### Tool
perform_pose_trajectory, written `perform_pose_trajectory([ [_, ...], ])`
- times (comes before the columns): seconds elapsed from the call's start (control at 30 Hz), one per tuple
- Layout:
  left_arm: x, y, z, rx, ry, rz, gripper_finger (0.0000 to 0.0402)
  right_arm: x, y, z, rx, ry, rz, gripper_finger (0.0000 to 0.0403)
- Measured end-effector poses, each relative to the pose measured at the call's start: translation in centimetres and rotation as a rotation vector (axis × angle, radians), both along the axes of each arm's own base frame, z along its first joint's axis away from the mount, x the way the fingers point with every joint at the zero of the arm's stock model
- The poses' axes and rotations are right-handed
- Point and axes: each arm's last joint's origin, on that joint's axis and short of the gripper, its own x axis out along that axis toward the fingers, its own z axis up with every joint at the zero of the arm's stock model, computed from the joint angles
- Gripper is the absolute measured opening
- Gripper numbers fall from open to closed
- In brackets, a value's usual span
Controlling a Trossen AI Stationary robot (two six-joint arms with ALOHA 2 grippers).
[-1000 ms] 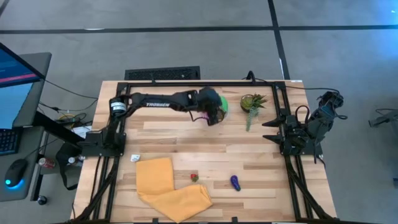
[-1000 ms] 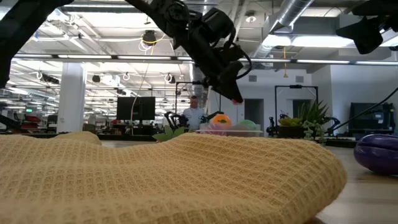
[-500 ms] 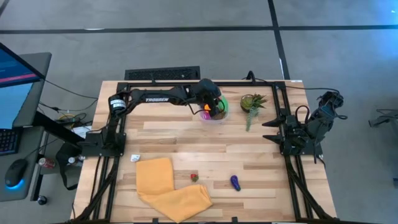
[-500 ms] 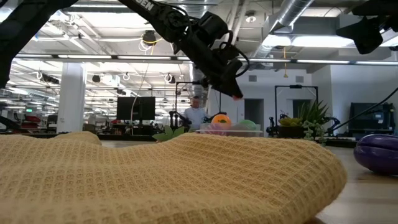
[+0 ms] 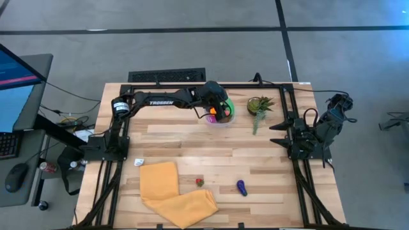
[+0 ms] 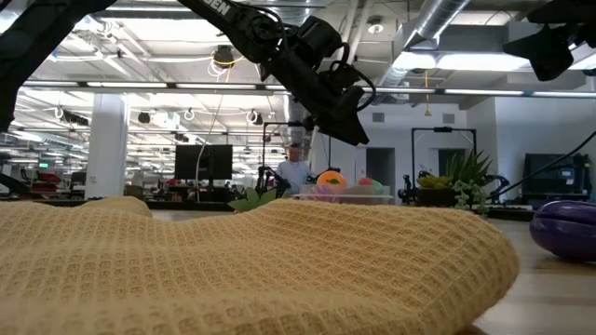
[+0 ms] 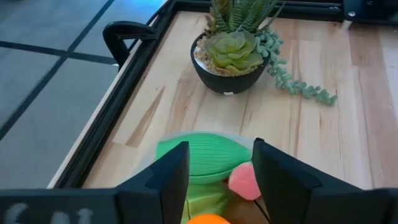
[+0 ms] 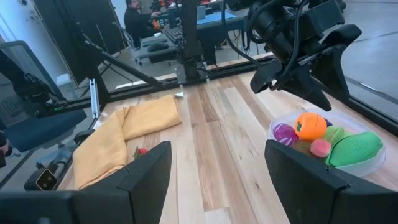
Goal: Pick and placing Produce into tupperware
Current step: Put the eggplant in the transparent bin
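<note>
Our left tool (image 6: 346, 126) hangs over the tupperware (image 8: 323, 144) near the table's (image 5: 192, 144) far edge, fingers parted, empty; we hold still, clear of the rim.

Tupperware (image 8: 367, 163): clear, whitish walls.
Produce inside (image 8: 309, 126): orange, magenta, pink, ribbed green.
Loose produce (image 5: 241, 187): purple; small piece (image 5: 199, 182) red.
Cloth (image 5: 172, 191): mustard yellow, waffle weave.
Table (image 5: 255, 160): pale wood planks.
Plant pot (image 7: 227, 78): black.
</note>
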Motion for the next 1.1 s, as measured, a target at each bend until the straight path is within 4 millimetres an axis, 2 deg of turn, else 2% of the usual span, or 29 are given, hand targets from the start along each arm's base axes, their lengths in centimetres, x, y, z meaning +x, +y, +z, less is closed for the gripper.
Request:
perform_pose_trajectory([
  [0.27,0.0,-0.2,0.0,-0.034,-0.009,-0.042,0.017,0.0,0.0,-0.1,0.016,0.005,-0.005,0.0281],
  [0.4,-0.1,-0.5,-0.3,-0.139,-0.001,-0.128,0.017,0.0,0.0,-0.1,0.04,0.004,-0.009,0.0281],
  [0.53,-0.9,-0.9,-0.6,-0.257,0.067,-0.191,0.0169,0.0,0.0,-0.1,0.141,-0.002,-0.029,0.0281],
  [0.7,-2.1,-1.6,0.7,-0.313,0.117,-0.24,0.0169,0.0,0.0,-0.1,0.218,-0.004,-0.04,0.0281],
  [0.8,-2.9,-3.0,1.9,-0.368,0.134,-0.318,0.0169,0.1,0.2,0.0,0.217,-0.003,-0.041,0.0281],
  [0.9,-3.9,-5.2,3.1,-0.389,0.198,-0.41,0.0169,0.4,0.4,0.0,0.214,-0.001,-0.046,0.0281],
  [1.1,-6.0,-9.3,3.8,-0.388,0.392,-0.542,0.0169,1.5,1.4,0.6,0.228,-0.032,-0.078,0.0281],
])
